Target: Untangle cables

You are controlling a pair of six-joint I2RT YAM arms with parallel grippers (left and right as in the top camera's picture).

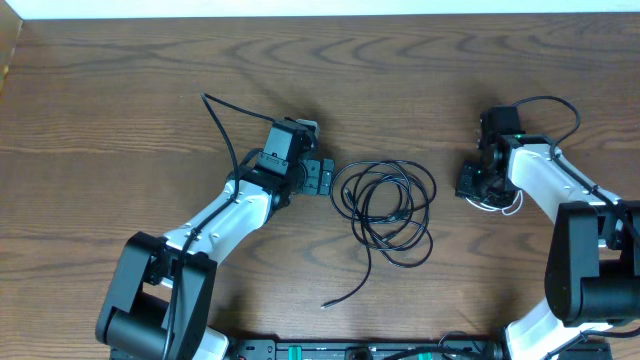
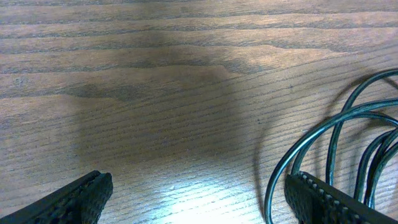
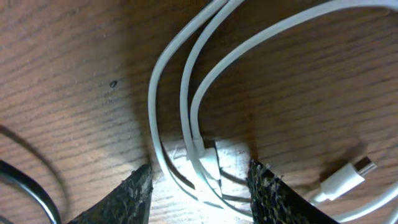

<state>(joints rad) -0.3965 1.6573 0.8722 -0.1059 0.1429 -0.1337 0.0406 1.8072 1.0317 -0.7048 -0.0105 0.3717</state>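
A coil of thin black cables point(image 1: 385, 212) lies mid-table, one loose end trailing toward the front point(image 1: 350, 290). My left gripper point(image 1: 322, 178) is open at the coil's left edge. In the left wrist view its fingers stand wide point(image 2: 199, 193), bare wood between them, and the black loops point(image 2: 311, 140) pass just beside the right finger. A bundled white cable point(image 3: 193, 112) with a white plug point(image 3: 345, 180) lies under my right gripper point(image 1: 475, 185). That gripper point(image 3: 199, 180) is open, its fingers straddling the bundle's tied part.
A black cord point(image 1: 225, 130) rises from the left arm toward the back. Another black cord point(image 1: 545, 105) loops off the right arm. A dark cable point(image 3: 25, 183) curves at the lower left of the right wrist view. Wooden tabletop point(image 1: 120, 90) stretches to the back.
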